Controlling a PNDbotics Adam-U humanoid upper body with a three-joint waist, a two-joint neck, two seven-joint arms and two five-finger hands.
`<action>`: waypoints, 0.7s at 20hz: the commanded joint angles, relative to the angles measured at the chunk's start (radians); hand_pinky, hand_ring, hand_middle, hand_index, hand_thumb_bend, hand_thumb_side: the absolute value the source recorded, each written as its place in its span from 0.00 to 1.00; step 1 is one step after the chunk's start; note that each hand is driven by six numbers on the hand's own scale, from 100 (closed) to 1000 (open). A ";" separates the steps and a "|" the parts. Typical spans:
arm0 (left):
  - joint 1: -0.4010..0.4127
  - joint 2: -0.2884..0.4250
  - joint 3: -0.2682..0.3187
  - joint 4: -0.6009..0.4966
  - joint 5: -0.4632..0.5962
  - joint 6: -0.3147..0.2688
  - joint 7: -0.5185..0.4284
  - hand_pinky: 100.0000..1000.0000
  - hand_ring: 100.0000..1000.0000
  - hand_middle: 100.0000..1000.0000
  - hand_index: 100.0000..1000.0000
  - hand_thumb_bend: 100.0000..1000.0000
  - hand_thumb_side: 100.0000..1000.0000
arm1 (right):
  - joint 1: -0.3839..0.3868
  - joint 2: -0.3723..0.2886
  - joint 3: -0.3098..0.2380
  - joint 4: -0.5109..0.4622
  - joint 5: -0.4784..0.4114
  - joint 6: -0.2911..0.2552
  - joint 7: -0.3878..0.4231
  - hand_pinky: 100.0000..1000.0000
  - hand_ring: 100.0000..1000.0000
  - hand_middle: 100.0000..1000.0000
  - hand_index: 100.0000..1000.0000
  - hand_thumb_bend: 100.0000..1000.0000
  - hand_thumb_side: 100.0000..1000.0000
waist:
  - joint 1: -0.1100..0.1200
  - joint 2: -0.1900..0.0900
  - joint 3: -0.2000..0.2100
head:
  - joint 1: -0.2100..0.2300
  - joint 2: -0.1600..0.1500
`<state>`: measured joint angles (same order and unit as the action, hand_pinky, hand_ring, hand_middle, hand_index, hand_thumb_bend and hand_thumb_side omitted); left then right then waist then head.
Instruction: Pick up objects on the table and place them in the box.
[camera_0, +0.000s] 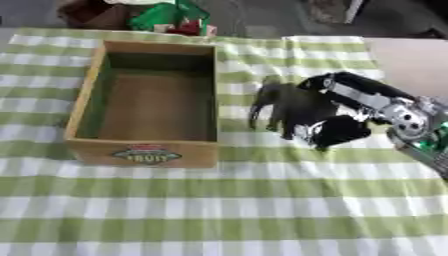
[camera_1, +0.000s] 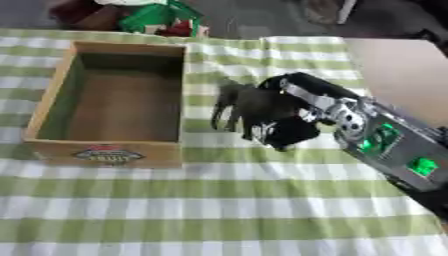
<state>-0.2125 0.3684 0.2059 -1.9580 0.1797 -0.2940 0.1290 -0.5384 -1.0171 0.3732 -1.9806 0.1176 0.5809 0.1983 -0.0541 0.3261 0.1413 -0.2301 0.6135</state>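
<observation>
- Green-and-white checked cloth (camera_0: 219, 200) covers the table.
- We see the wooden box (camera_0: 144, 152) at left, apparently empty, its opening facing up to receive objects.
- The right hand (camera_0: 293, 112) hangs beside the box, fingers pointing mostly sideways; it holds a grey toy elephant.
- No loose object shows.

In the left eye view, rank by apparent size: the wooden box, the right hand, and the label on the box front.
1. Wooden box, clearly the largest.
2. Right hand, fingers reaching mostly sideways beside the box; it may sit higher and nearer the camera, so it could look bigger than it is.
3. Label, smallest.
</observation>
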 joint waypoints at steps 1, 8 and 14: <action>-0.007 0.013 -0.002 -0.011 0.001 0.000 0.001 0.42 0.52 0.59 0.72 0.00 0.86 | -0.041 -0.018 -0.027 -0.019 0.007 -0.014 0.001 0.46 0.29 0.00 0.13 0.00 0.25 | 0.005 -0.023 0.003 | -0.002 -0.006; -0.006 0.013 -0.001 -0.011 0.001 -0.001 0.000 0.42 0.52 0.59 0.72 0.00 0.86 | -0.069 -0.010 -0.027 -0.019 0.019 -0.009 0.025 0.46 0.29 0.00 0.13 0.00 0.25 | 0.005 -0.024 0.002 | -0.001 -0.006; -0.010 0.010 -0.017 -0.008 0.011 -0.001 -0.013 0.42 0.52 0.59 0.72 0.00 0.86 | -0.159 0.081 -0.006 -0.015 0.056 -0.036 0.061 0.48 0.29 0.00 0.13 0.00 0.23 | 0.009 -0.036 0.041 | -0.034 -0.001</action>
<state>-0.2126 0.3669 0.1897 -1.9575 0.1879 -0.2944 0.1222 -0.6786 -0.9387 0.3762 -1.9805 0.1569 0.5515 0.2498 -0.0476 0.3116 0.1830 -0.2581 0.6146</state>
